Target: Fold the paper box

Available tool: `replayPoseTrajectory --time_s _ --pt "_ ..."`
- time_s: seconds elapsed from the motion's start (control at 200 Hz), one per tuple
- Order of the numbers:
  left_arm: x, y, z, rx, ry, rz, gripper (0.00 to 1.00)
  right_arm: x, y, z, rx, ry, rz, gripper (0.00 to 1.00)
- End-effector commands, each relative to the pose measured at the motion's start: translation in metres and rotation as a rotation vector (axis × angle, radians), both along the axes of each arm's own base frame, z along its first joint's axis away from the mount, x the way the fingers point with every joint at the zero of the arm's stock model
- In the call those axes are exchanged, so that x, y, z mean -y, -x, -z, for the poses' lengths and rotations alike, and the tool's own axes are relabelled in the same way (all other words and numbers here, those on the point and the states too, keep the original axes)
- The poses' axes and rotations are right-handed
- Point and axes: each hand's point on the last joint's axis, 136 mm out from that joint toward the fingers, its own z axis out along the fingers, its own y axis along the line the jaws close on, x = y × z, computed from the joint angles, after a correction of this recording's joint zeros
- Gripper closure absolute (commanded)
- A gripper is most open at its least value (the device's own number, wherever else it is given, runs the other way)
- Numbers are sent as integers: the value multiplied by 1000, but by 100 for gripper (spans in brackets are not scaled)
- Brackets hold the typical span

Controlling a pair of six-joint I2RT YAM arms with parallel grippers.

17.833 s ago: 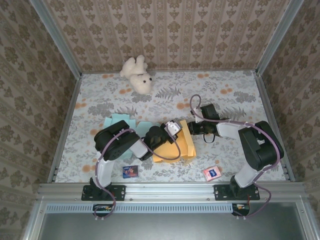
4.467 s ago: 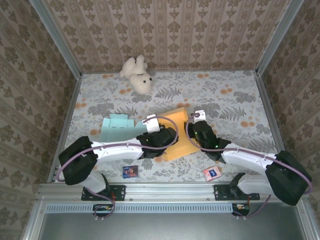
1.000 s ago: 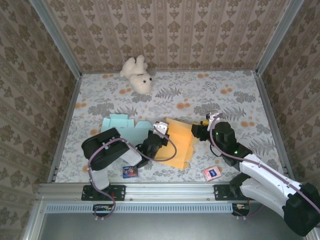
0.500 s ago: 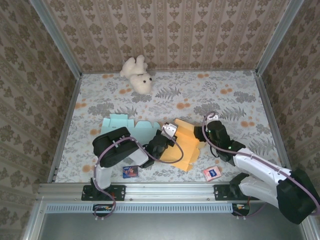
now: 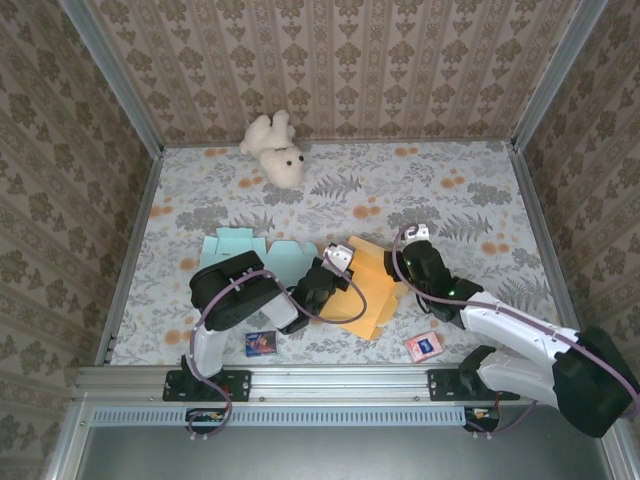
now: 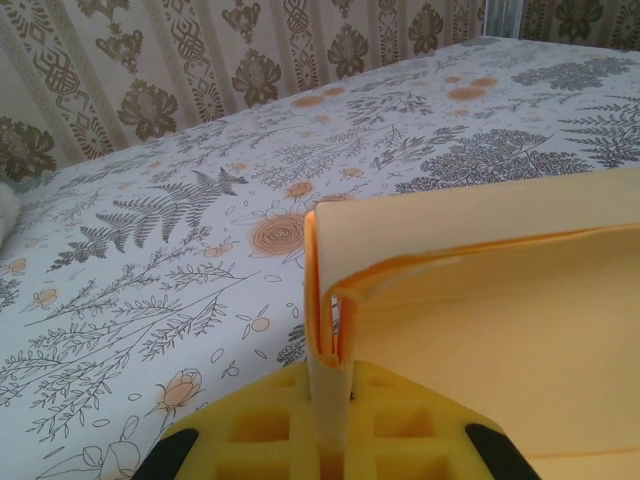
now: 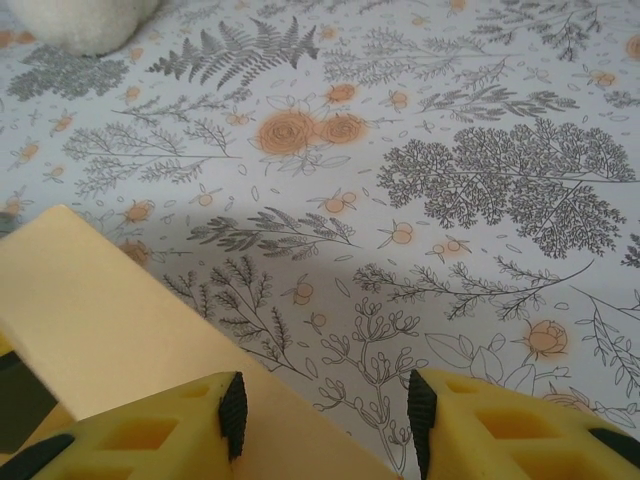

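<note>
Left pincer (image 6: pixel 328 400) is clamped on the folded edge of the orange box (image 6: pixel 500 310), paper squeezed btw its yellow pads (image 6: pixel 260 425). Right pincer (image 7: pixel 325 420) is part open, w/ a box flap running over its left pad into the gap; can't tell if they touch. Box sits on table (image 5: pixel 450 190) near front-centre, btw both arms, touching teal sheet (image 5: pixel 240 255). Teddy (image 5: pixel 275 148) at far edge.

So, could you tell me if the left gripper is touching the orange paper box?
Touching: in the left wrist view, the left gripper pinches a folded edge of the orange paper box between its pads.
</note>
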Motion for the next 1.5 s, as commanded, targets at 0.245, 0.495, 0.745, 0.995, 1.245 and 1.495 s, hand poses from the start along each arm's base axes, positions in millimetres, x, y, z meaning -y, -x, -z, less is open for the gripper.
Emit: replayPoseTrajectory --time_s 0.245,0.495,0.745,0.995,1.245,1.495 --pt "-11 0 -5 14 -5 -59 100 -7 13 -41 61 -72 -22 54" --pt "-16 1 -1 8 -10 -74 100 -23 15 -28 11 -124 -69 56" --pt "-14 1 -1 9 -11 -74 100 -29 9 -5 -36 -82 -73 56" --pt "-17 -2 0 14 -14 -105 100 -32 7 3 -69 -80 -73 55" --pt "-29 -5 -4 17 -11 -145 100 -9 25 -20 -6 -73 -38 50" --pt "-51 -12 -13 -38 83 -181 100 40 42 1 63 -98 125 47"
